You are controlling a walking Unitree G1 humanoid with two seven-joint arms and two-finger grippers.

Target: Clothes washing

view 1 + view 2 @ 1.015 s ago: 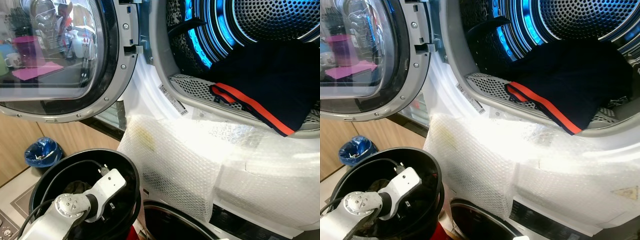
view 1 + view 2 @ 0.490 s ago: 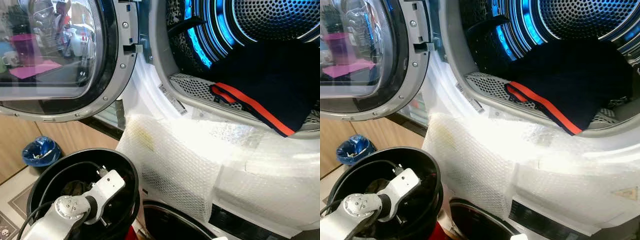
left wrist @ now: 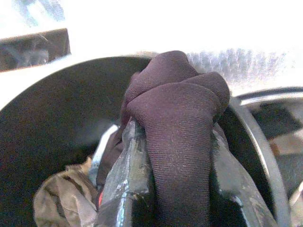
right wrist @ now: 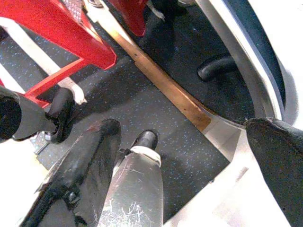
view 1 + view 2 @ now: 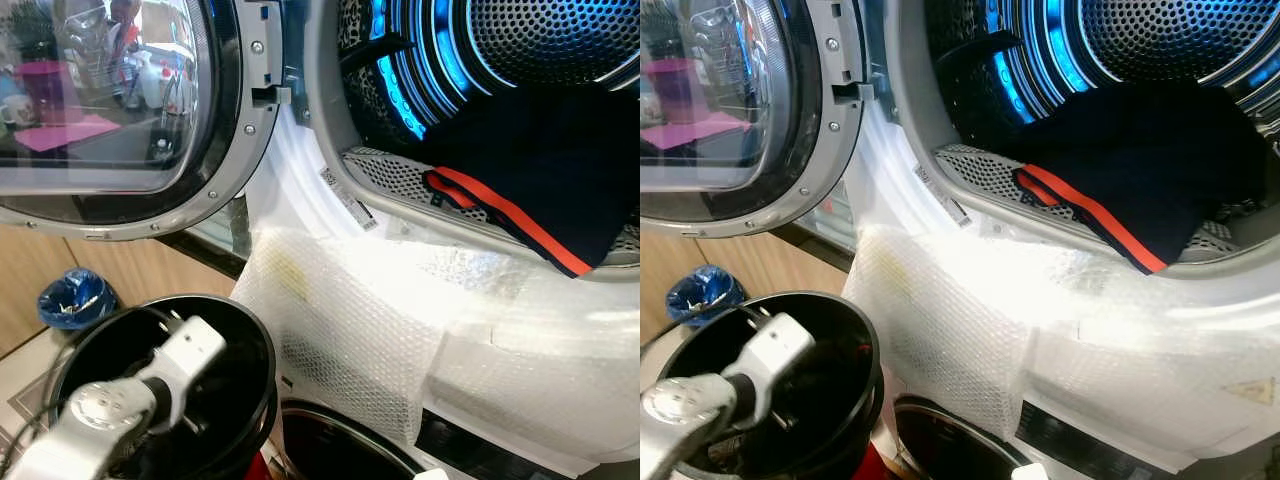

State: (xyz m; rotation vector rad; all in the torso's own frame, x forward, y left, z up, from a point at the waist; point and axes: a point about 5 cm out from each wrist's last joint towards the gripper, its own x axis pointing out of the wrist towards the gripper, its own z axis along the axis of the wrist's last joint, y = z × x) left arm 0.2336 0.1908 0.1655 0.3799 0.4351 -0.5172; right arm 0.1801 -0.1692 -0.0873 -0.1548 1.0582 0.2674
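A dark navy garment with a red stripe (image 5: 540,170) lies in the lit washer drum (image 5: 520,40) and hangs over its lip. At lower left stands a black laundry bucket (image 5: 262,350), and my left arm (image 5: 150,385) reaches down into it. In the left wrist view my left gripper (image 3: 175,137) is shut on a bunched dark maroon cloth (image 3: 180,104) inside the bucket, with a crumpled tan cloth (image 3: 61,203) lying below. My right gripper (image 4: 184,151) hangs open above the dark speckled floor.
The round glass washer door (image 5: 100,110) stands open to the left. Bubble wrap (image 5: 360,320) covers the machine front under the drum, with a second round opening (image 5: 340,450) below. A blue bag (image 5: 72,297) sits by the wooden wall. A red frame (image 4: 61,23) stands on the floor.
My left arm has shifted left and slightly up inside the bucket. The garment in the drum has stayed put.
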